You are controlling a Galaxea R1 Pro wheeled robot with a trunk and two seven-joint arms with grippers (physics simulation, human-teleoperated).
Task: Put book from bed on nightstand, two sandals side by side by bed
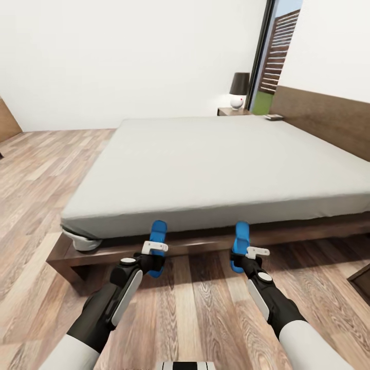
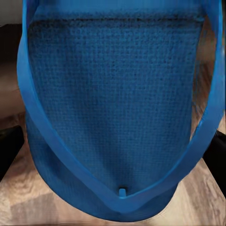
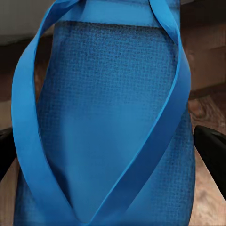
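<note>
Head view: each pincer grips a textured sandal (image 1: pixel 157 241).

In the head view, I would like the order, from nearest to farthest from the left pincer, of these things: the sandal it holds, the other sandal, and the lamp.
1. The left sandal, held in the left pincer, in front of the bed.
2. The right sandal, held in the right pincer.
3. The lamp, on the nightstand beyond the bed's far side.

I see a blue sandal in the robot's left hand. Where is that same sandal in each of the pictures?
Head view: left sandal, lower centre-left, held before the bed.
Left wrist view: the sandal close up, sole and straps.
Right wrist view: not that one; the other sandal.
Shared landmark: wood-plank floor.
</note>
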